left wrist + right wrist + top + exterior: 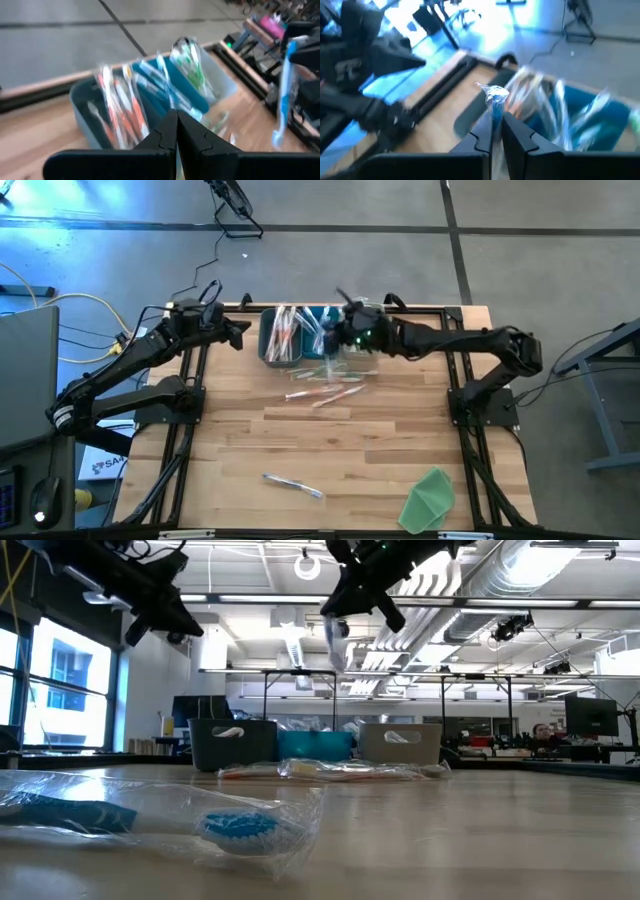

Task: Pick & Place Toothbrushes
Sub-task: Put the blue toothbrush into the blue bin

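toothbrushes (pixel 290 332) in bins (pixel 268 345), more (pixel 325 390) on table (pixel 350 450)

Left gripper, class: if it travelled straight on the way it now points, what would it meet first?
Probably the packaged blue toothbrushes in the blue plastic bin; the shut left gripper aims there, though depth is unclear.

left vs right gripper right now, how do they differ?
The right gripper is shut on a wrapped blue toothbrush; the left gripper is shut on nothing. The right gripper hangs over the bins; the left gripper sits beside them. Both are above the table's far edge.
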`<action>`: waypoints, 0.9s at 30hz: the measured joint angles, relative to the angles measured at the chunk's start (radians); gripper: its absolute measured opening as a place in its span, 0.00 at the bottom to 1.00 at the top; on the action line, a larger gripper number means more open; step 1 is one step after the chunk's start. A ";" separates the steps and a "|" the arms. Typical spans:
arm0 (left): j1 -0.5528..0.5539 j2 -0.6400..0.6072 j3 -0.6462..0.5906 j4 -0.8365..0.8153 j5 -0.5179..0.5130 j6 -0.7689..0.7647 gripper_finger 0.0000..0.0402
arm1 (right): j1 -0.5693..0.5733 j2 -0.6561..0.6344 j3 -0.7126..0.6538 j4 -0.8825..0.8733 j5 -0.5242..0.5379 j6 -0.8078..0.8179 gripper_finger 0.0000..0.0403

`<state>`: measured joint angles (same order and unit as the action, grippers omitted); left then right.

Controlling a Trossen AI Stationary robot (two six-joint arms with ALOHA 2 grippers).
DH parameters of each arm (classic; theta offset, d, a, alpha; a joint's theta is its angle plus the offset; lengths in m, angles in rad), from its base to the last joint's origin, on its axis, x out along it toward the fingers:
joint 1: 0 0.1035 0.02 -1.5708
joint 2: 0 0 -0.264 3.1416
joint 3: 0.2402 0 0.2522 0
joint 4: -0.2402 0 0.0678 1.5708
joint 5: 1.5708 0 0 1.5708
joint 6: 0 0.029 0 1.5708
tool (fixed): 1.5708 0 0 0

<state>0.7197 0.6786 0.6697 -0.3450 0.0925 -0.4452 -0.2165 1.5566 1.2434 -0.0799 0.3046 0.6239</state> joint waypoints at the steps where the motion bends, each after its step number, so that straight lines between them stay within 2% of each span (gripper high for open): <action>1: 0.000 0.000 0.000 0.017 -0.014 0.005 0.00 | -0.018 0.000 0.000 0.021 -0.001 -0.013 0.04; 10: 0.000 0.001 0.000 0.221 -0.175 0.109 0.00 | -0.157 0.000 0.000 0.140 0.002 -0.070 0.04; 15: 0.000 0.016 0.000 0.296 -0.193 0.179 0.00 | -0.196 0.000 0.000 0.188 -0.003 -0.086 0.04; 19: 0.000 0.036 0.000 0.343 -0.228 0.211 0.00 | -0.220 0.009 0.000 0.255 -0.008 -0.178 0.04; 23: 0.000 0.062 0.000 0.380 -0.267 0.205 0.00 | -0.251 0.037 0.000 0.316 -0.072 -0.187 0.04; 27: 0.000 0.090 0.000 0.393 -0.272 0.209 0.00 | -0.264 0.065 -0.001 0.315 -0.077 -0.208 0.04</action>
<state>0.7200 0.7683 0.6697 0.0475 -0.1791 -0.2367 -0.4801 1.6217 1.2427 0.2352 0.2275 0.4158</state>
